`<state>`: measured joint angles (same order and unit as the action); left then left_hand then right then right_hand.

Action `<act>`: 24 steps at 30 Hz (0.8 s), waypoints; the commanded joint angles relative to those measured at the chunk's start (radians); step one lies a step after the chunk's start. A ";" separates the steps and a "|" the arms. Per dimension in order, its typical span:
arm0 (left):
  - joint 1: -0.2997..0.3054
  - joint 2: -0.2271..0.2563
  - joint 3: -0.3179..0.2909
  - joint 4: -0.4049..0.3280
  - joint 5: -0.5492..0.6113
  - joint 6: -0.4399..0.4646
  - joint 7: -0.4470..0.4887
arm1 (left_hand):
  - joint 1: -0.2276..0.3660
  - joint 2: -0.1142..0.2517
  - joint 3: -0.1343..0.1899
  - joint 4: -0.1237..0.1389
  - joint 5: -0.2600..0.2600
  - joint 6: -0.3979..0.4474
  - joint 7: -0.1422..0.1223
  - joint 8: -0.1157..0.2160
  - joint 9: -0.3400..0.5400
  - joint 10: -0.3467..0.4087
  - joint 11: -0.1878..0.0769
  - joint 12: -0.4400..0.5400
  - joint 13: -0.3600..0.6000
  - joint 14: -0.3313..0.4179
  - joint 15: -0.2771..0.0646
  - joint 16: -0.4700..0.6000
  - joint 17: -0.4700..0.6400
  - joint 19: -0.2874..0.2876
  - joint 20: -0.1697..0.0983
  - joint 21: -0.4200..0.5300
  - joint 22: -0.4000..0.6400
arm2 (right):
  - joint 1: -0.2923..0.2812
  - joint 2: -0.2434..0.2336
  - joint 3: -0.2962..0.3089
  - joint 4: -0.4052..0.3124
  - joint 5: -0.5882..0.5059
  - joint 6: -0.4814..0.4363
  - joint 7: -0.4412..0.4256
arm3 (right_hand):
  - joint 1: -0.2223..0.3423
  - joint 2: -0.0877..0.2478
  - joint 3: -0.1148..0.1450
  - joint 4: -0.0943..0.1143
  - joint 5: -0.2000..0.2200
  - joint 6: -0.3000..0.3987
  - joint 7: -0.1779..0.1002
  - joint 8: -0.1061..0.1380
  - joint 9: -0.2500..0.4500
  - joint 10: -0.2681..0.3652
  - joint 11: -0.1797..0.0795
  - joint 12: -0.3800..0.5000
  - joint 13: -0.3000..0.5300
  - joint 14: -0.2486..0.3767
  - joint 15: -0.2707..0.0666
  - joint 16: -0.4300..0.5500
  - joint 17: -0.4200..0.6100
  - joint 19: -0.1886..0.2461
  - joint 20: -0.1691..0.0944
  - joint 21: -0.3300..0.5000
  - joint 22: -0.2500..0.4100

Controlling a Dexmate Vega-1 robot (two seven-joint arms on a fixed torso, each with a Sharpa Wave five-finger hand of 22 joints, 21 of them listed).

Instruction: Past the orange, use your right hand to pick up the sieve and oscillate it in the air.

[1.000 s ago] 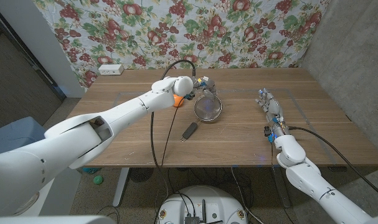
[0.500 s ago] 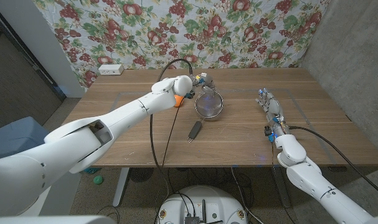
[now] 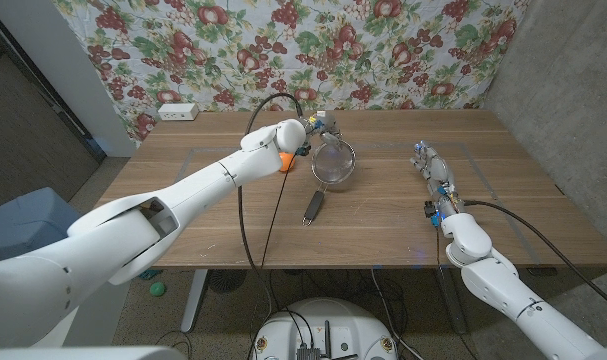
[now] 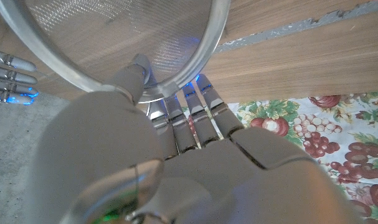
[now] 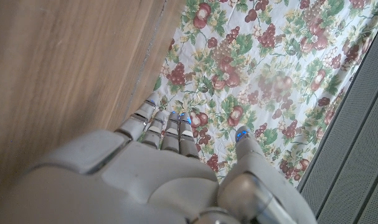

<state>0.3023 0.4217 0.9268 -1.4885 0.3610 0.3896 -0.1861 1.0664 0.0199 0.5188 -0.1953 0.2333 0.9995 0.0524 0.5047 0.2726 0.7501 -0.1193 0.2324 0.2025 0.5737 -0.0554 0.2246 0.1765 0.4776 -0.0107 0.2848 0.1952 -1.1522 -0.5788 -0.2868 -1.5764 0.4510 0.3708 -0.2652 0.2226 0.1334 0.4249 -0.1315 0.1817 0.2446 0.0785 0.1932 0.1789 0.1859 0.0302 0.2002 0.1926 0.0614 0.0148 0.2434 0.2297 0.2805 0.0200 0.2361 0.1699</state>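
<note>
A: Where is the sieve right now?

B: Past the orange, toward the middle of the wooden table. The left hand grips it at the rim; the bowl looks raised and tilted, with the dark handle hanging toward the near edge. I cannot tell whether the handle tip touches the wood.

A: The task names the right hand.

B: It stands well apart above the table, fingers straight and close together, holding nothing. The right wrist view shows the same: fingers extended beside bare wood, nothing between them.

A: How do you judge the sieve will handle?

B: Light, I think. Fine metal mesh in a thin, round, shiny rim, stiff enough to keep its shape. The left wrist view shows the weave clearly, with fingers curled under the rim. The mesh could dent if squeezed, and polished metal may slip.

A: So where to take hold?

B: The handle, I would say. It is long, dark and straight, made for gripping, and gives leverage for swinging the bowl back and forth in the air.
</note>
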 commanded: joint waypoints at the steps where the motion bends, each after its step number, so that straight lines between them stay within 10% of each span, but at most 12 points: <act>1: -0.002 -0.015 -0.031 -0.015 -0.075 0.069 0.037 | 0.022 -0.006 -0.001 0.000 0.013 0.059 0.047 0.067 0.117 0.027 -0.005 0.006 0.002 0.015 -0.115 -0.009 -0.002 0.007 -0.003 0.008 0.003 | -0.007 -0.022 0.004 -0.032 0.003 -0.049 -0.011 | 0.015 -0.014 0.002 -0.011 0.005 0.010 0.008 0.002 0.003 0.010 0.003 0.003 0.004 0.014 0.000 -0.005 -0.001 0.011 0.002 -0.003 0.003; 24: -0.058 -0.068 -0.042 0.013 -0.196 0.149 0.114 | 0.059 -0.045 0.036 0.008 0.062 0.126 0.091 0.120 0.172 0.072 0.012 0.004 -0.002 0.048 -0.121 -0.027 -0.001 0.021 -0.020 0.012 -0.001 | -0.011 -0.046 0.007 -0.046 0.026 -0.089 0.005 | 0.024 -0.030 -0.001 -0.022 0.004 0.010 0.014 0.001 0.003 0.009 0.008 0.001 0.004 0.018 0.003 -0.008 -0.006 0.017 0.004 -0.008 0.004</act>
<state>0.2680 0.3806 0.8921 -1.4910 0.2196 0.5030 -0.1155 1.1154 -0.0225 0.5483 -0.1882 0.2854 1.0178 0.0442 0.6037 0.2726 0.7935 -0.0912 0.2324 0.1998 0.6130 -0.0589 0.2013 0.1722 0.4919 -0.0251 0.2923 0.1953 -1.1612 -0.6076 -0.2813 -1.6121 0.4639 0.3065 -0.2729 0.2452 0.1108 0.4223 -0.1506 0.1817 0.2499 0.0839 0.1932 0.1789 0.1913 0.0357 0.2002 0.1926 0.0664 0.0198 0.2350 0.2229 0.2875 0.0196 0.2282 0.1699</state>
